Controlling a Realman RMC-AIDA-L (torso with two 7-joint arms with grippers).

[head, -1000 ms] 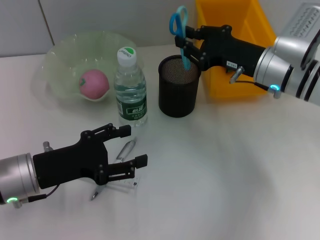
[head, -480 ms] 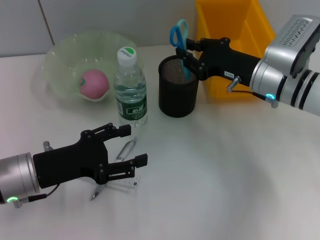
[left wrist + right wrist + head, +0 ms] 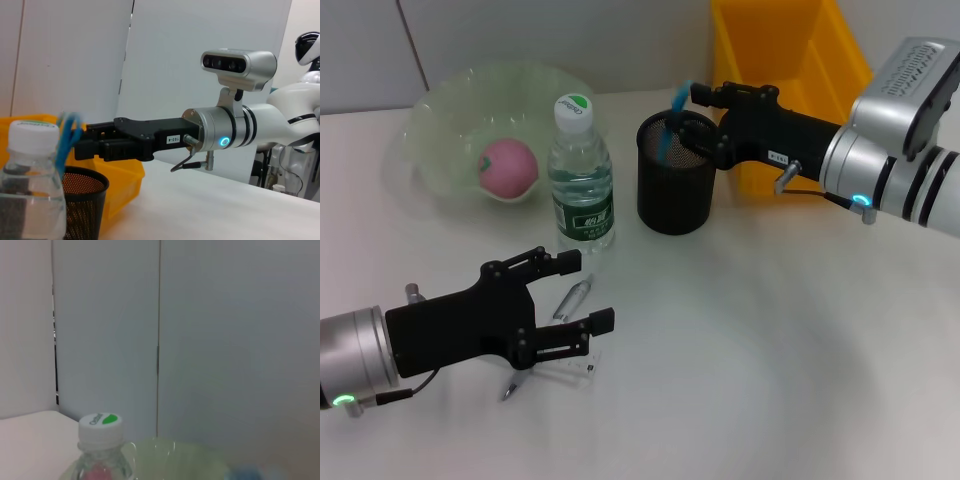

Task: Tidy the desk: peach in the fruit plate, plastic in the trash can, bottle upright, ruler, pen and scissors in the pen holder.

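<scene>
Scissors [image 3: 672,130] sit in the pen holder [image 3: 676,186], with the right gripper [image 3: 692,120] just above its rim.

The right arm reaches across from the right, nearly level, its jaws parted around the blue scissor handles, which lean inside the black mesh holder; whether the fingers touch them I cannot tell. A small white label on that gripper is too small to read. The one bottle [image 3: 581,180] stands upright beside the holder, with a white cap marked with a green leaf and a green label whose print is unreadable. One peach [image 3: 508,167] lies in the clear plate [image 3: 440,130]. The yellow bin [image 3: 790,60] stands behind the holder. The left gripper [image 3: 582,292] hovers low over the table, jaws spread wide, above a pen [image 3: 571,298] and a clear ruler [image 3: 575,368].
</scene>
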